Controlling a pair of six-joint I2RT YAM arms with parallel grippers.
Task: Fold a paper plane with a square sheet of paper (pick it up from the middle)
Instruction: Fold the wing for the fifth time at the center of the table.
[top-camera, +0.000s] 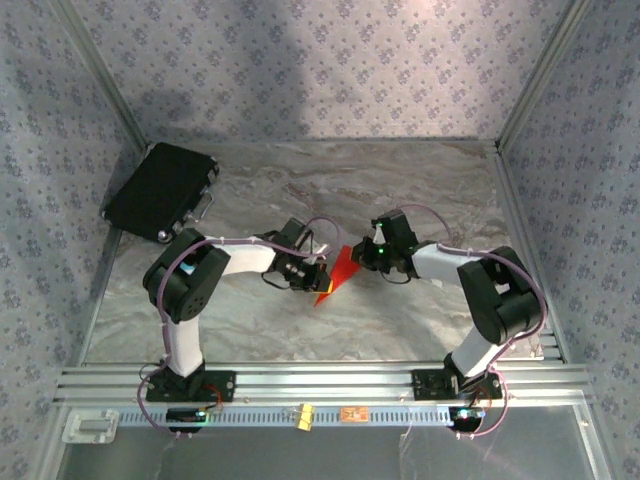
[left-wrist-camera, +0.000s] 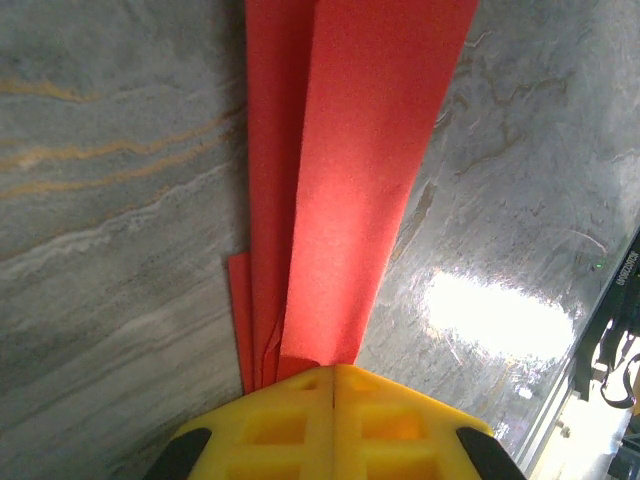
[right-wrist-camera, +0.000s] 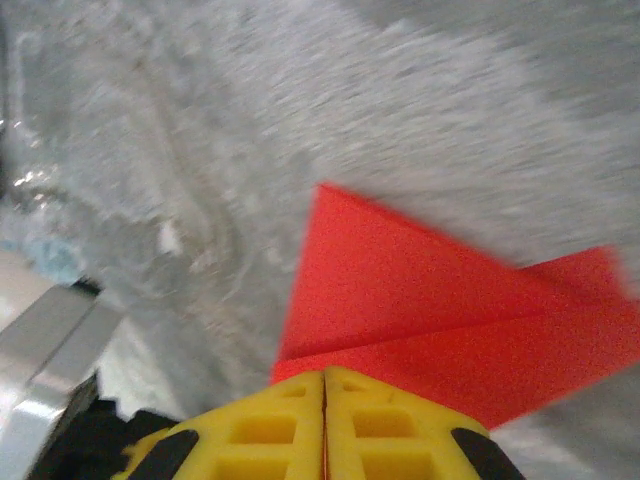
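The left tool (left-wrist-camera: 332, 371) and the right tool (right-wrist-camera: 323, 372) are each pinching the folded red paper plane (top-camera: 338, 270) between closed fingers, near the middle of the tabletop (top-camera: 420, 185). A black case (top-camera: 160, 190) is lying at the far-left corner, well apart.

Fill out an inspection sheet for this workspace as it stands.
Surface: grey marble-pattern tabletop, glare patch in the left wrist view.
Job's things: bright red folded paper sheet, in long narrow folds, mid-table between the two arms.
Clutter: black rectangular case at the far-left corner; small orange tag and small yellow piece on the near rail.
Grippers: left gripper jaws shut on the paper; right gripper jaws shut, paper at its tips, grip unclear.
Cables: purple cables run along both arms.
Surroundings: patterned grey walls, metal frame posts.
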